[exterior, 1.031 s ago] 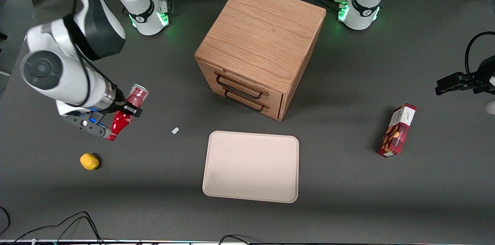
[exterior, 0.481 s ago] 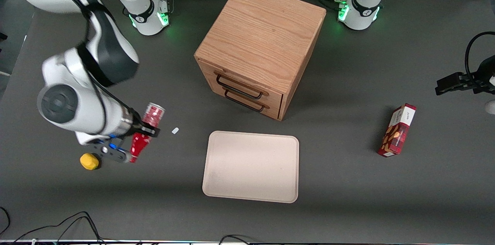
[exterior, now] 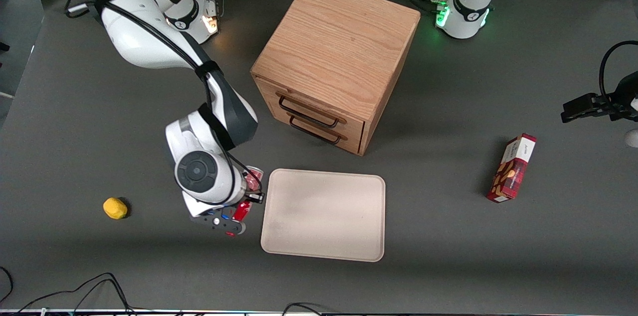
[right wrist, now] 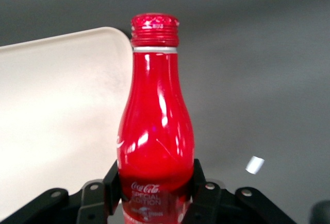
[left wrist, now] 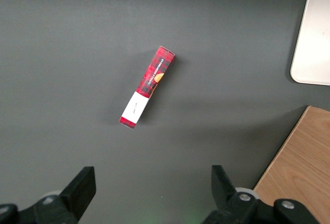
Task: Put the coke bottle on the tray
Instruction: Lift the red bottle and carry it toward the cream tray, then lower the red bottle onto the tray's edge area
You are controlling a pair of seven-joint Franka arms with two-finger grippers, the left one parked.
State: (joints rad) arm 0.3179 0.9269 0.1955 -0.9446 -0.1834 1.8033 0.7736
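My right gripper (exterior: 249,195) is shut on the coke bottle (exterior: 247,196), a slim red bottle with white lettering. It holds the bottle lying on its side above the table, just beside the tray's (exterior: 324,214) edge at the working arm's end. In the right wrist view the black fingers (right wrist: 112,183) clamp the bottle (right wrist: 155,131) around its middle, and its red cap points away from the camera. The cream tray (right wrist: 51,121) lies under and beside the bottle there. The arm hides most of the bottle in the front view.
A wooden drawer cabinet (exterior: 336,62) stands farther from the front camera than the tray. A yellow lemon-like object (exterior: 114,208) lies toward the working arm's end. A red snack box (exterior: 512,168) lies toward the parked arm's end. A small white scrap (right wrist: 254,165) lies on the table.
My right gripper has carried the coke bottle sideways toward the tray, from near the yellow object to the tray's edge, and a little nearer the front camera.
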